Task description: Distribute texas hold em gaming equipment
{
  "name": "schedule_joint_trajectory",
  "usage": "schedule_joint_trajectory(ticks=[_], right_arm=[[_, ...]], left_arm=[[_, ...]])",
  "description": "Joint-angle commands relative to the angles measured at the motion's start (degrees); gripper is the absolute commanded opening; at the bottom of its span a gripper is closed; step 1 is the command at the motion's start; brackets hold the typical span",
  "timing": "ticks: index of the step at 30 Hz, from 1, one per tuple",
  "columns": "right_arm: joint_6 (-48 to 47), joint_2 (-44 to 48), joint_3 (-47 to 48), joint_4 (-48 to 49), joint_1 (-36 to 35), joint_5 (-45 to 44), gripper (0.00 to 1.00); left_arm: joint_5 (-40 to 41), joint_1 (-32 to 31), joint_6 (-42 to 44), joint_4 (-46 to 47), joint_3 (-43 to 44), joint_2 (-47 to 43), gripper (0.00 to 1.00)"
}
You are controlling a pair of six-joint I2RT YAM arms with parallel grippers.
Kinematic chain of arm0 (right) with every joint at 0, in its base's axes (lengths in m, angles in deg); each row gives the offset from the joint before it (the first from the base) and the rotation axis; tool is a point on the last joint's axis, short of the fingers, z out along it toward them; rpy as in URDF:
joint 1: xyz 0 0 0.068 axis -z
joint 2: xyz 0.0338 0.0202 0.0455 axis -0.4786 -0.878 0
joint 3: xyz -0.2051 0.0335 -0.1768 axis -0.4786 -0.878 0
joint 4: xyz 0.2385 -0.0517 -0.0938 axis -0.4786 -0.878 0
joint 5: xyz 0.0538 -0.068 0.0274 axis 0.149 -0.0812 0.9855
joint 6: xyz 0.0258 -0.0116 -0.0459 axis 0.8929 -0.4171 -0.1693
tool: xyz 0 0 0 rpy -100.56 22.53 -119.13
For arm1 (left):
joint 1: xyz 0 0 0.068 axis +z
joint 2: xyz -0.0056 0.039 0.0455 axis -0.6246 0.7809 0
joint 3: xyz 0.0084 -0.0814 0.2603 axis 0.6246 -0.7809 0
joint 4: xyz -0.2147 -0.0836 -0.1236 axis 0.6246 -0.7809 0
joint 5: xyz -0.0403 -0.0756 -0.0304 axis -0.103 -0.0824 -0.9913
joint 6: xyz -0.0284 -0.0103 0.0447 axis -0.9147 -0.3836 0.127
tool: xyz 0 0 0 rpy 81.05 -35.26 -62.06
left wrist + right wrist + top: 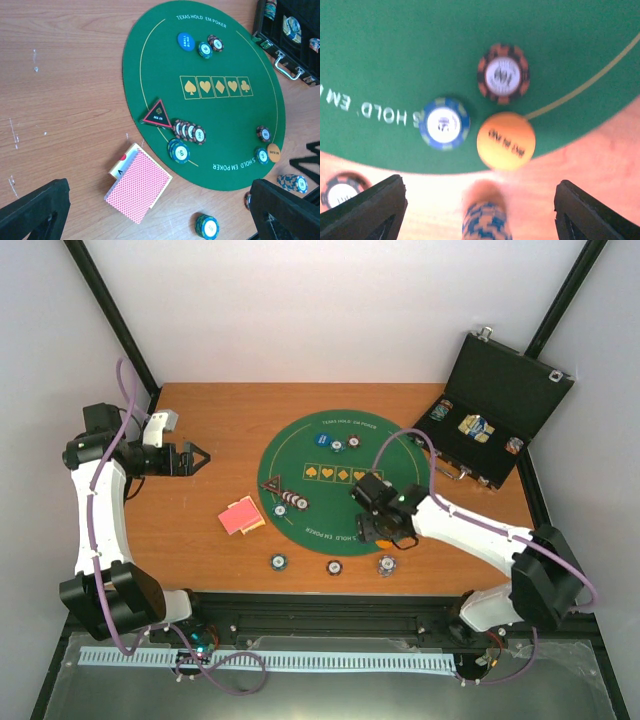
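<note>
**Left pincer** (pixel 200 457): jaws apart, gripping nothing. It is held above the table (pixel 225 420), left of the green felt mat (pixel 160 65) and well apart from every item.

**Right pincer** (pixel 480 186): jaws wide apart, gripping nothing, low over the near right edge of the mat.
- Ahead of it on the felt lie a maroon chip (pixel 503 74), a blue chip (pixel 444 123) and an orange disc (pixel 506 141). The disc sits at the rim. All three are close together.
- A blue-striped chip stack (pixel 485 222), blurred, stands on the bare wood between the fingers and touches neither.

**Deck of cards** (pixel 139 186): on the table just beside the mat's near left edge, pink backs up. A white face shows from under one side.

**On the mat:**
- A black triangular marker (pixel 157 114) has a fanned row of maroon chips (pixel 190 131) just beside it.
- A blue-green chip stack (pixel 179 150) stands at the rim.
- At the far edge, a blue disc (pixel 186 41) lies next to two chips (pixel 210 46).

**Off the mat:** two further chip stacks (pixel 278 562) (pixel 334 567) stand on the wood along the near edge.

**Black case** (pixel 505 390): open at the far right corner of the table, with chips in its tray.
</note>
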Motion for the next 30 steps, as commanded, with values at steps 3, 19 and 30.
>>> schedule_joint_trajectory(ticks=[3,19,30], right_arm=[[12.8,7.1,-7.6,-4.5,-5.7,0.4,0.82],[16.1,6.8,-13.3,-1.0,-9.6,2.6,0.8],[15.4,6.0,-13.5,0.2,-9.6,2.5,0.59]], left_arm=[[-2.3,0.5,-1.3,-0.5,1.7,-0.5,1.0],[-1.5,0.5,-0.6,-0.8,2.1,-0.7,1.0],[-1.4,0.5,-0.8,-0.9,2.5,-0.7,1.0]])
